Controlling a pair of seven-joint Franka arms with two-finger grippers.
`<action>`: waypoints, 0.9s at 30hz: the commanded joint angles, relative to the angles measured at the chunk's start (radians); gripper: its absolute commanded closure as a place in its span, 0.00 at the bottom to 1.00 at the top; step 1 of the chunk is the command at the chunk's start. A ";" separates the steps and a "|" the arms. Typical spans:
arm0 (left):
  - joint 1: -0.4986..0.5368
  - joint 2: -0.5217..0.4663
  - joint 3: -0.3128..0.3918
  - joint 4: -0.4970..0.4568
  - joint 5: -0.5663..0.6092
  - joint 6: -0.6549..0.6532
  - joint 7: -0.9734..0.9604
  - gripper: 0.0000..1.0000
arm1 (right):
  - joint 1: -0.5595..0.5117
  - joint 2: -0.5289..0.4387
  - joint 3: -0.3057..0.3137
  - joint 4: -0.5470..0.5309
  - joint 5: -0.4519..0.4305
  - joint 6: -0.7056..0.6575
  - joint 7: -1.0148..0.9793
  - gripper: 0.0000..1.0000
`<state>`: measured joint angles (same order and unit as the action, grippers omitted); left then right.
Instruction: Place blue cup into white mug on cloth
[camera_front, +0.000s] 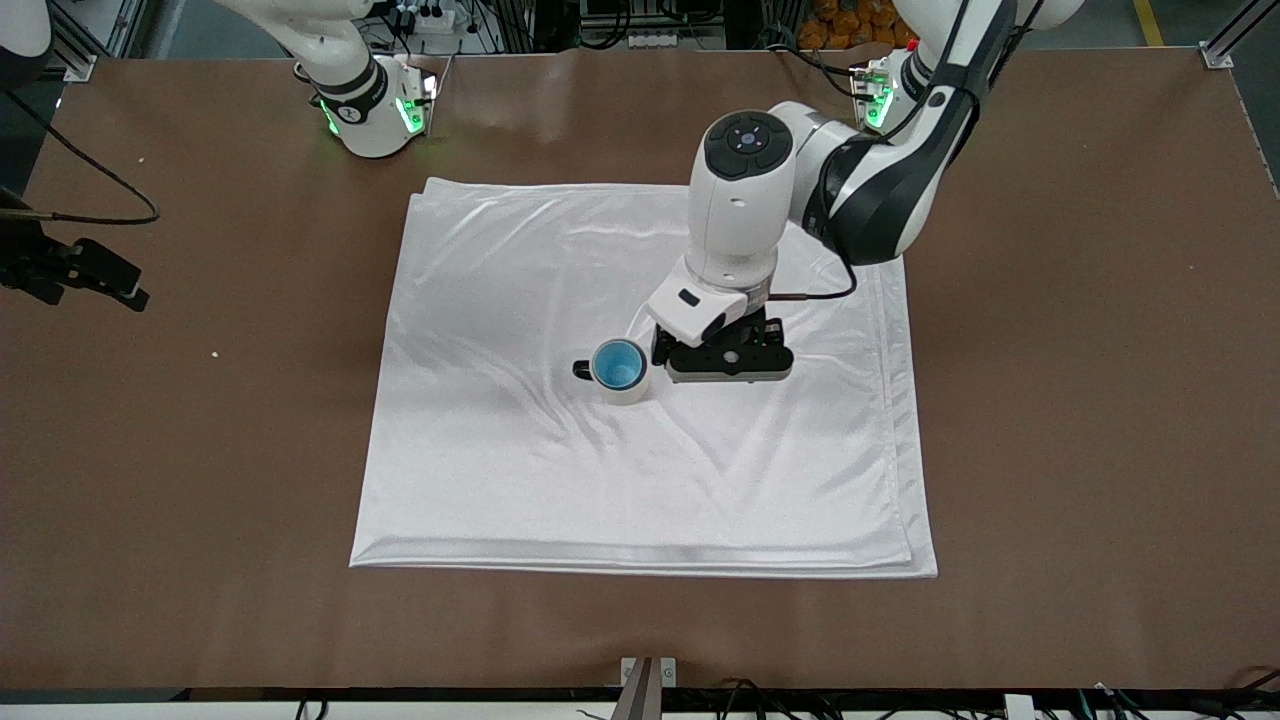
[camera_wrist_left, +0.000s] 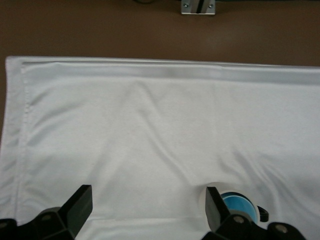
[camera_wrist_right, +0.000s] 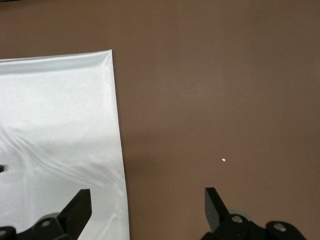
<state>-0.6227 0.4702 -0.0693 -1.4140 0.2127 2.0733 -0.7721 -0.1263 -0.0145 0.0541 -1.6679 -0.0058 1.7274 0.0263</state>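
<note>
The white mug (camera_front: 627, 389) with a black handle stands upright near the middle of the cloth (camera_front: 600, 480). The blue cup (camera_front: 618, 364) sits inside it, open end up. My left gripper (camera_front: 727, 366) hangs high over the cloth beside the mug, toward the left arm's end, open and empty. In the left wrist view its gripper (camera_wrist_left: 148, 210) is wide open over bare cloth (camera_wrist_left: 150, 125), and one finger (camera_wrist_left: 214, 207) stands in front of the mug (camera_wrist_left: 203, 196) with the blue cup (camera_wrist_left: 239, 204) in it. My right gripper (camera_wrist_right: 147, 210) is open and empty.
The right arm waits with its gripper (camera_front: 125, 288) over the brown table (camera_front: 1080, 400) at the right arm's end, beyond the cloth's edge (camera_wrist_right: 55, 115). A small white speck (camera_front: 213, 354) lies on the table there and also shows in the right wrist view (camera_wrist_right: 223, 160).
</note>
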 joint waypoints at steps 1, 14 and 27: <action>0.001 -0.064 0.029 -0.022 0.042 -0.084 -0.032 0.00 | 0.004 0.021 0.007 0.040 -0.002 -0.023 0.012 0.00; 0.092 -0.177 0.066 -0.022 0.025 -0.208 0.039 0.00 | 0.005 0.051 0.007 0.089 -0.003 -0.078 0.014 0.00; 0.268 -0.234 0.063 -0.022 -0.091 -0.318 0.163 0.00 | 0.013 0.068 0.007 0.120 -0.033 -0.120 0.027 0.00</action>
<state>-0.4243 0.2826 0.0019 -1.4149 0.1713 1.7964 -0.6454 -0.1208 0.0342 0.0583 -1.5857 -0.0192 1.6316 0.0307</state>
